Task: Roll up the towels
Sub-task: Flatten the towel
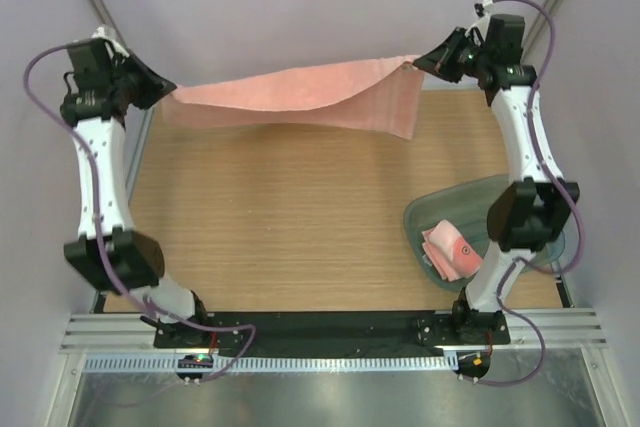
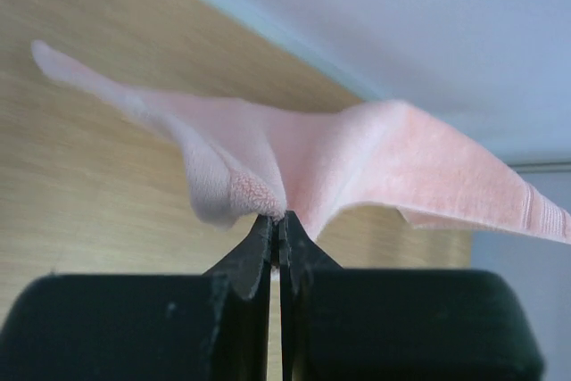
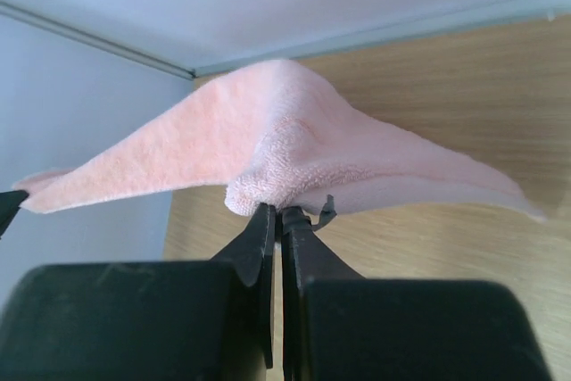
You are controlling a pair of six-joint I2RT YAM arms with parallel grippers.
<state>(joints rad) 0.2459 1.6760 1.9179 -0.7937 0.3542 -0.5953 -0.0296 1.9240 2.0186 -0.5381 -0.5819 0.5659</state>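
While my left claw (image 1: 168, 95) and right claw (image 1: 418, 63) each pinch one corner of the first towel (image 1: 300, 97), stretched above the surface (image 1: 280, 227), I see the second towel (image 1: 450, 250) lying bunched in the only tub (image 1: 420, 209).

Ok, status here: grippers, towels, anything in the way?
Left gripper, right gripper shut on salmon-pink terry-cloth towel, stretched between them. Second pink towel in grey-green plastic tub. Nothing in the way.
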